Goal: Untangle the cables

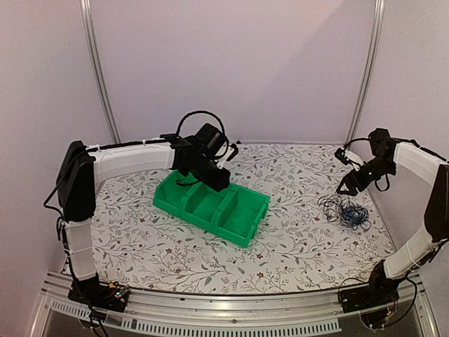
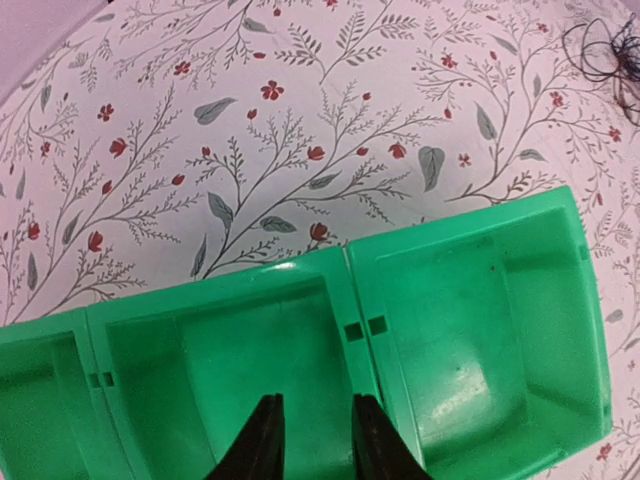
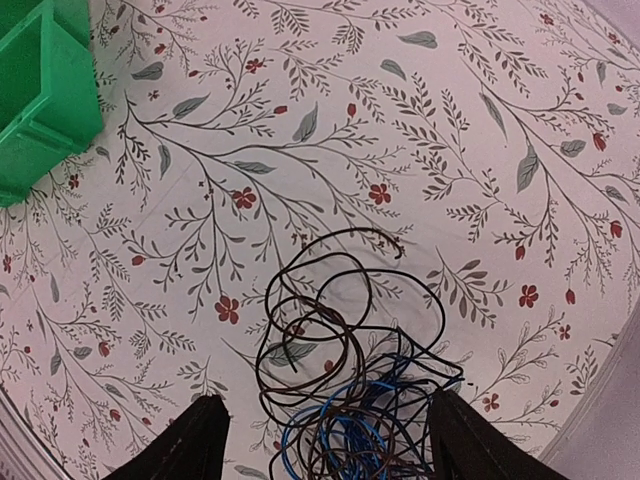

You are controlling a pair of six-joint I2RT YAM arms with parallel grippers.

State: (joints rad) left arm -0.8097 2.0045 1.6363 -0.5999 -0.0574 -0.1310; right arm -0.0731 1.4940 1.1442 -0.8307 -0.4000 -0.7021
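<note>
The cables lie as one tangled heap of thin black and blue wires on the flowered table, at the right side. My right gripper hangs just above this heap, open wide, with one finger on each side of it and nothing gripped; it also shows in the top view. My left gripper is open with a narrow gap and holds nothing. It hovers over the middle compartment of the green bin, far from the cables. From above, the left gripper sits at the bin's back edge.
The green bin has three compartments and lies at a slant in the middle of the table; its corner shows in the right wrist view. The table's right edge and the wall run close beside the heap.
</note>
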